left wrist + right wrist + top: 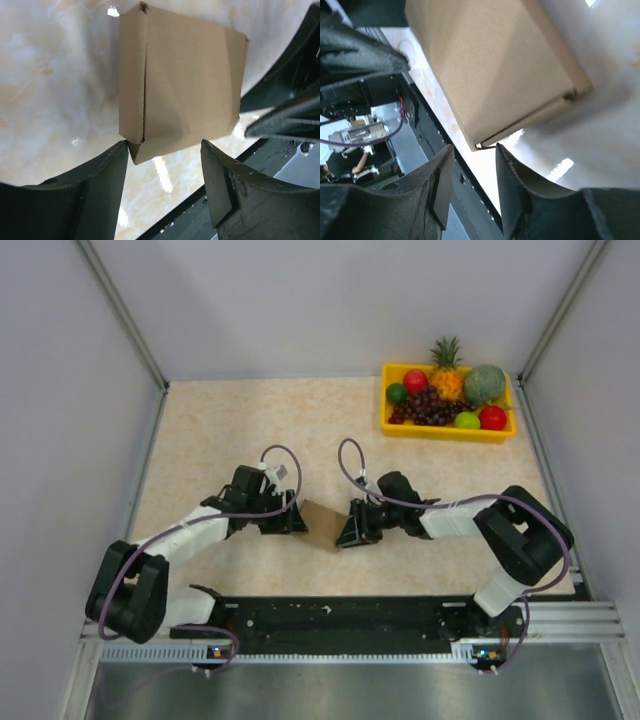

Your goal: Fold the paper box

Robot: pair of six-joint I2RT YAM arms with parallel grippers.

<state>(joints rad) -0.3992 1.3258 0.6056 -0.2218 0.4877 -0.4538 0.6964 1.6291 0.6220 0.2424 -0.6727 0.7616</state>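
Observation:
The paper box (322, 525) is a small, flat, closed box of plain brown cardboard lying on the table between my two grippers. In the left wrist view the paper box (185, 85) sits just beyond my fingertips, its near corner touching the left finger (102, 190). My left gripper (165, 145) is open with nothing between its jaws. In the right wrist view the paper box (495, 65) points one corner at the gap of my right gripper (474, 149), which is open more narrowly and grips nothing. From above, the left gripper (295, 520) and right gripper (347, 530) flank the box closely.
A yellow tray (440, 433) with several fruits stands at the back right. The black base rail (340, 615) runs along the near table edge close in front of the box. Grey walls close in the left, right and far sides.

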